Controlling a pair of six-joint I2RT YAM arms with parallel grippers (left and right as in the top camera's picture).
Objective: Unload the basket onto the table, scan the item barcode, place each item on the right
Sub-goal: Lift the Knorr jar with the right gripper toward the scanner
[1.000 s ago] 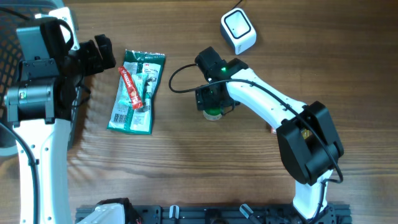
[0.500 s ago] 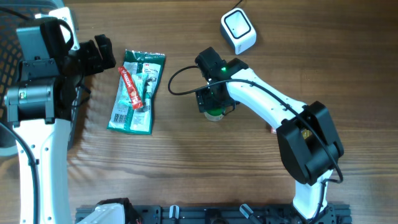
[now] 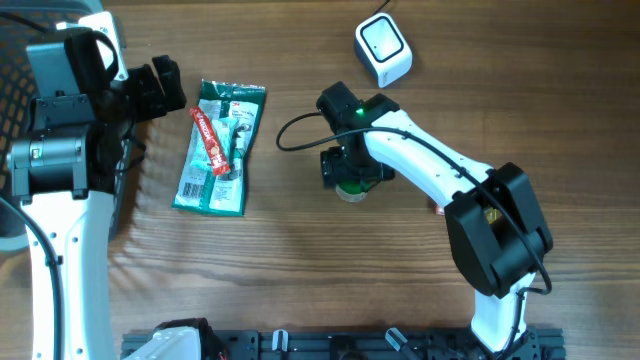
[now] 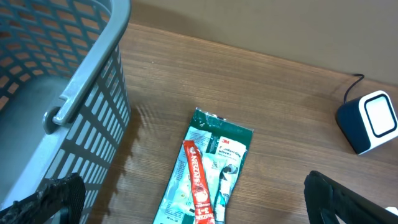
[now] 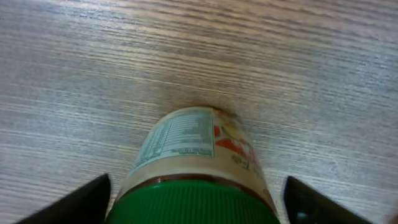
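- Wood-grain brown surface [image 3: 300, 280] carries all items.
- Cream-labelled jar with green screw lid [image 5: 199, 155] stands upright near centre.
- Right fingers [image 5: 87, 199] are spread open, flanking the lid with no visible contact.
- Left fingers [image 4: 56, 196] are spread wide, empty.
- White cube-shaped barcode scanner [image 3: 383, 50] sits at 1 o'clock from the jar.

wooden table [image 3: 300, 280] | on it: green packet [image 3: 235, 140], green-lidded jar [image 5: 186, 146], white scanner [image 3: 384, 50]
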